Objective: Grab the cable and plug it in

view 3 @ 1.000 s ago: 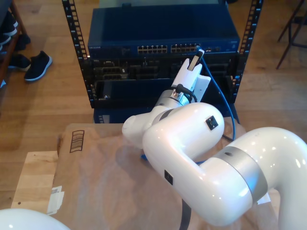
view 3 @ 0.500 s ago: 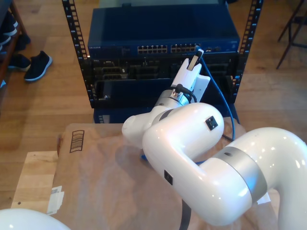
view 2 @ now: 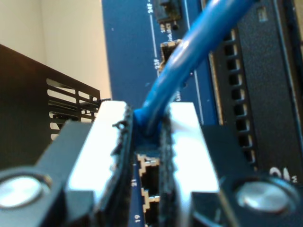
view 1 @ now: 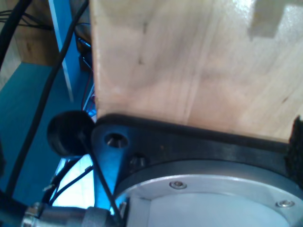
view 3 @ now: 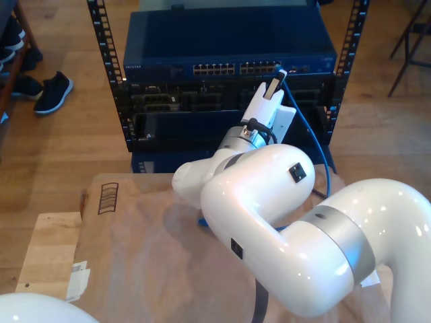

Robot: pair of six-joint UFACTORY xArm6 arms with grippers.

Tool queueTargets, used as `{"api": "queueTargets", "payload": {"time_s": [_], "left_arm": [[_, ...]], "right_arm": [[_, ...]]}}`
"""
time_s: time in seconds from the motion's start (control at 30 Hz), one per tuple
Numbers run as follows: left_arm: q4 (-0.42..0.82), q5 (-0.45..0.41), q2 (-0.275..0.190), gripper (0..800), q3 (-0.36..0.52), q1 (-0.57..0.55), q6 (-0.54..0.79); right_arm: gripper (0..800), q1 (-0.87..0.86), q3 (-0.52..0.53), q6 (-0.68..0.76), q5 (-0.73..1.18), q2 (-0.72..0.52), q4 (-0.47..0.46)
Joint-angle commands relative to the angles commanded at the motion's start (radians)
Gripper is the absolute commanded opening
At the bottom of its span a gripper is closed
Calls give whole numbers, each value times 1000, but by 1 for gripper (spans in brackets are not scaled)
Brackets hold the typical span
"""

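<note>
Nearest in the exterior view, brown paper (view 3: 148,249) over the table. Beyond it, second gripper (view 3: 277,78) reaching to the blue switch (view 3: 229,40) in the rack — pads (view 2: 166,142) clamped narrow on the cable (view 2: 189,61), plug end at the port row (view 3: 236,68). First gripper's fingers — cannot tell; pale wood (view 1: 199,61) close by.

Glossy white plastic arm (view 3: 283,222)

Even indoor light; both wrist views blurred, arm shell showing glare.
</note>
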Motion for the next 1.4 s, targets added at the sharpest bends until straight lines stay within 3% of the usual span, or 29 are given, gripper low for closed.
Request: {"api": "queueTargets", "payload": {"time_s": [1.4], "left_arm": [[0, 0, 0, 800, 0, 0, 0]], "right_arm": [[0, -8, 0, 5, 3, -9, -6]]}}
